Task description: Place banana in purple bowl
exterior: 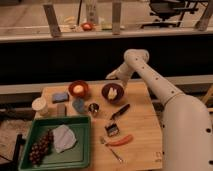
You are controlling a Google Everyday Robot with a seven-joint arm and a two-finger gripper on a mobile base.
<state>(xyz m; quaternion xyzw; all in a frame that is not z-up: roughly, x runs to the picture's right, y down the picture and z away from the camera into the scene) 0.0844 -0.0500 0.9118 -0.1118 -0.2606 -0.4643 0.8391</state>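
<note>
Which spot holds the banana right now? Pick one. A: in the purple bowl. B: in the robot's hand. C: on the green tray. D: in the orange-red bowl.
A: the pale banana lies inside the purple bowl, while the hand hangs empty just behind the bowl's far rim.

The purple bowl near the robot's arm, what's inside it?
Inside the purple bowl lies a small pale-yellow banana. The bowl's floor under it is covered, so I cannot tell what else is there. The gripper hangs open just behind the bowl, holding nothing.

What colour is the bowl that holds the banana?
Dark purple bowl, seen in the camera view; banana inside, tool just above.
</note>
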